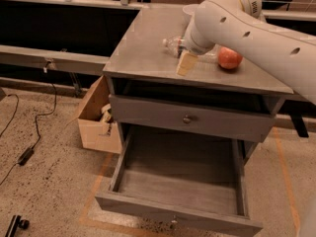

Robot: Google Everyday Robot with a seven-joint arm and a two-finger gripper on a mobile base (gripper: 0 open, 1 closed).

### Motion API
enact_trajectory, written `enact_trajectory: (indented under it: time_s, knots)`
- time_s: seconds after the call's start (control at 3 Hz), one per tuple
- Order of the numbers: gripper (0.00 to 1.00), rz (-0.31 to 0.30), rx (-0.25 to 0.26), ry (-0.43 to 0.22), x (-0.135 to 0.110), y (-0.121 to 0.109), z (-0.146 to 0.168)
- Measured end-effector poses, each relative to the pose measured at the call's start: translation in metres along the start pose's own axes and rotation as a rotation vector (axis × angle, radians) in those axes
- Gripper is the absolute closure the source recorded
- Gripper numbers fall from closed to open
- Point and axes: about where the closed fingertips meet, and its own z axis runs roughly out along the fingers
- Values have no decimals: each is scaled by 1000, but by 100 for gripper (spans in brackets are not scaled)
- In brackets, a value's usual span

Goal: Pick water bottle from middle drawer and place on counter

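Note:
The water bottle (172, 44) lies on its side on the counter (143, 53), pale cap to the left, with most of its body hidden behind my arm. My gripper (187, 63) hangs low over the counter right beside the bottle, with a tan part showing under the white wrist. The middle drawer (173, 215) is the lowest one. It is pulled wide open and its grey floor is bare.
An orange-red round fruit (229, 58) sits on the counter right of the gripper. The upper drawer (148, 113) with a dark knob is closed. An open cardboard box (94, 120) stands left of the cabinet. Cables (29, 147) lie on the floor at left.

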Motion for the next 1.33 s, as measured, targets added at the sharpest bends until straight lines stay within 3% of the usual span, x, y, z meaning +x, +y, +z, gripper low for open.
enact_trajectory:
  time_s: [0.67, 1.33]
  knots:
    - [0, 137, 34, 10, 39, -16, -48]
    - [0, 284, 103, 110, 104, -25, -112]
